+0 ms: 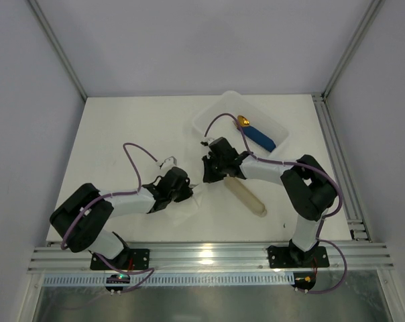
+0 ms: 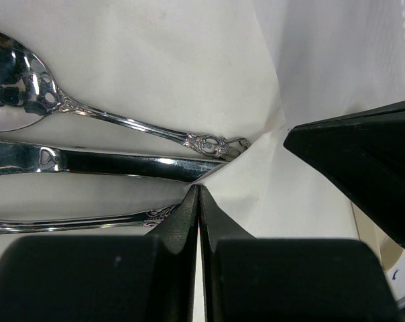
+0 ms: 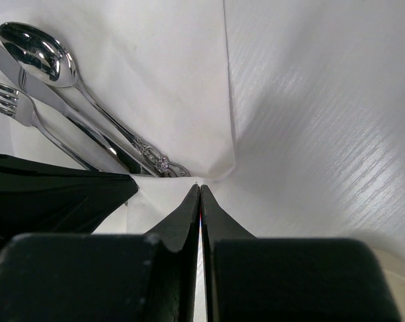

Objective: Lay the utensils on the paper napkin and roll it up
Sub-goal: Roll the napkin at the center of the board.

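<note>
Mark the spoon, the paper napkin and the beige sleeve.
spoon (image 3: 38, 54), right wrist view, on its bowl.
paper napkin (image 3: 169, 87), right wrist view, flat sheet right of the spoon.
beige sleeve (image 1: 248, 196), top external view, mid-length.

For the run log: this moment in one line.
left gripper: shut on napkin | right gripper: shut on napkin | utensils: on napkin, handle ends under fold

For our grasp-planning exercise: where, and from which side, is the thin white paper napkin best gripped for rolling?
The thin white paper napkin is probably best pinched at its raised edge over the handle ends of the shiny silver metal cutlery, coming from the handle side: that fold stands lifted; the rest lies flat.
</note>
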Controlling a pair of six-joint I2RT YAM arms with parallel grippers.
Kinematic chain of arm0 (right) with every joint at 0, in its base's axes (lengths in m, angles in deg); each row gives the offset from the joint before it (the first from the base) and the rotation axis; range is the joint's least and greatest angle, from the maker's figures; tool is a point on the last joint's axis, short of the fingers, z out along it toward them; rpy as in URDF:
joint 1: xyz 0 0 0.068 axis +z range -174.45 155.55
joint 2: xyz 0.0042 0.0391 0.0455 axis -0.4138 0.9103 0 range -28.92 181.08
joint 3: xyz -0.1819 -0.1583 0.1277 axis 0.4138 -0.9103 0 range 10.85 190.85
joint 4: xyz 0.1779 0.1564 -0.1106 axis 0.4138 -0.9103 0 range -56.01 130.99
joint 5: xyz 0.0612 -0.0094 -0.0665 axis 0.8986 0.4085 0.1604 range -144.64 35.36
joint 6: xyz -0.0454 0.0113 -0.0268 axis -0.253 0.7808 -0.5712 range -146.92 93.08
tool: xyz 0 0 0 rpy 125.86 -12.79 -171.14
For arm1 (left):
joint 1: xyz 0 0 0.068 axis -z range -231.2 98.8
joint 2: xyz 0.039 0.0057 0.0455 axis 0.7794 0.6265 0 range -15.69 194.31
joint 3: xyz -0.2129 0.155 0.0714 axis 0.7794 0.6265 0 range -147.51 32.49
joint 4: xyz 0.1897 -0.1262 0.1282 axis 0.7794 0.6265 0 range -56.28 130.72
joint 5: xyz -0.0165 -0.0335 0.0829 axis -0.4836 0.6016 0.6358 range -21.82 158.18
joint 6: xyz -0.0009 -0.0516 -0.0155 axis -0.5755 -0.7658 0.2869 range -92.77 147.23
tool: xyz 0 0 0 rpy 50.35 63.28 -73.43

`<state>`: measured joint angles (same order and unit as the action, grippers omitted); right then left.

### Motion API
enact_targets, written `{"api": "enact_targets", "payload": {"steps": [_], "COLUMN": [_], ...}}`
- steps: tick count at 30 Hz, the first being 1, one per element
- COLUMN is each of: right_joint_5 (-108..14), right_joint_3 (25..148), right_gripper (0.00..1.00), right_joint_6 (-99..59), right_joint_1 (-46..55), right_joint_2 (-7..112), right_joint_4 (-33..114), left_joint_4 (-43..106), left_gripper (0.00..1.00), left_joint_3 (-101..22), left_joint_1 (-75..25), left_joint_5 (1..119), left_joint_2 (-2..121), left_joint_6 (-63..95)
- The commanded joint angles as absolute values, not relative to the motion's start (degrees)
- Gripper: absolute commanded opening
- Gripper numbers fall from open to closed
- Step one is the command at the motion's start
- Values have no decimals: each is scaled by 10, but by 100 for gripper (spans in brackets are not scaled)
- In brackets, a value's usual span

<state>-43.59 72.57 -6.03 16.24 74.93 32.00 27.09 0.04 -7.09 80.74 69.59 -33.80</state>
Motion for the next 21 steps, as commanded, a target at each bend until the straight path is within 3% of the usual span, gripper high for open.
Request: {"api": "enact_targets", "payload": {"steps": [1, 21], "right_joint_5": [-444, -409], "right_joint_3": [724, 715], "right_gripper": [4, 4], "right_joint_6": [-57, -45], "right_joint_1": [160, 162], "right_joint_2": [727, 758], "right_joint_4": [347, 371], "left_joint_4": [270, 270], "left_gripper": [0, 0], "left_joint_3": [-2, -4], "left_joint_1": [-73, -73], "left_joint_5": [815, 815], "left_joint_2": [706, 706], "left_joint_6": [-331, -330]}}
